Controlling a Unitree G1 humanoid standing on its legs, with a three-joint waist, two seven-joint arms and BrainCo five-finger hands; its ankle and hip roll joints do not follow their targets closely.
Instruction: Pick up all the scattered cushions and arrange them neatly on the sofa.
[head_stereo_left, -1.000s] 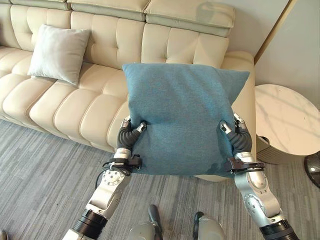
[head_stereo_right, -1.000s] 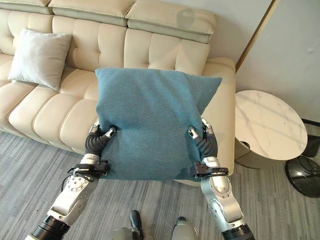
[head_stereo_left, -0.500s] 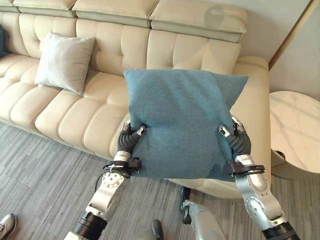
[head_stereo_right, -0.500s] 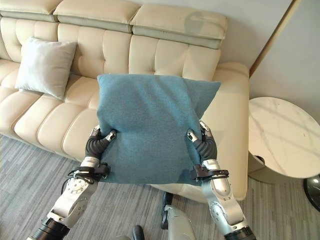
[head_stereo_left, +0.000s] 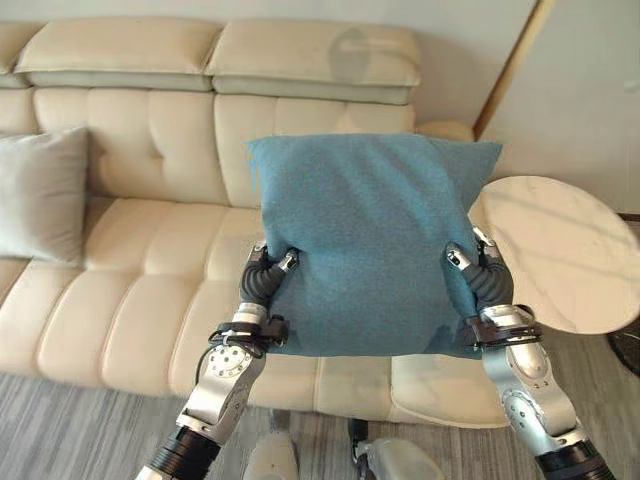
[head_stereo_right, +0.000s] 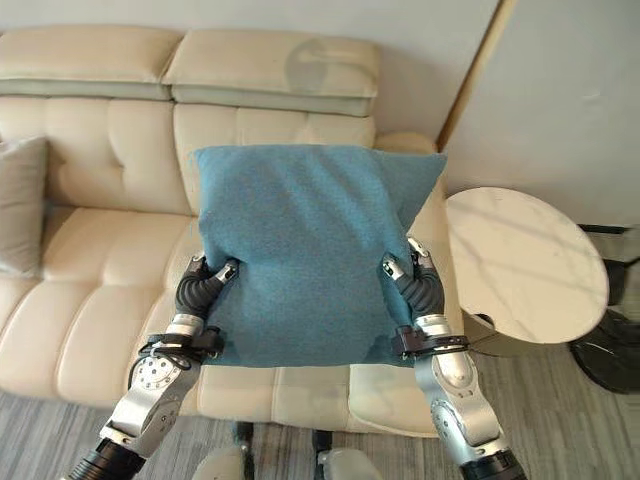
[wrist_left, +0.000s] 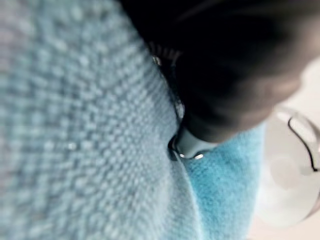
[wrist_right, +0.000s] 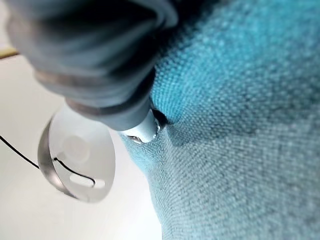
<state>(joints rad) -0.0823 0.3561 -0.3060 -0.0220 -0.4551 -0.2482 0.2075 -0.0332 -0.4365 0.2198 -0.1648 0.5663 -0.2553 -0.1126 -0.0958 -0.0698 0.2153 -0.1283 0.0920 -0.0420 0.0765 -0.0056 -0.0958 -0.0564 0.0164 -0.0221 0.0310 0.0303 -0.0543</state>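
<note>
Teal cushion (head_stereo_left: 370, 240) held upright between both hands, above the front edge of the cream leather sofa (head_stereo_left: 150, 300). The left hand (head_stereo_left: 265, 275) clamps the cushion's left edge at about 8 o'clock, thumb curled onto the front face and fingers behind the fabric; the right hand (head_stereo_left: 478, 272) clamps the opposite edge at about 4 o'clock in the same way. In each wrist view the thumb tip presses a dent into the teal weave — left (wrist_left: 187, 145), right (wrist_right: 142, 131). The cushion's top corners stand level, its face toward the camera, covering part of the sofa's backrest and seat. A grey cushion (head_stereo_left: 40, 195) leans against the backrest at 9 o'clock, well apart from the teal one. A round marble-topped side table (head_stereo_left: 560, 250) stands just beside the sofa's armrest at 3 o'clock.
</note>
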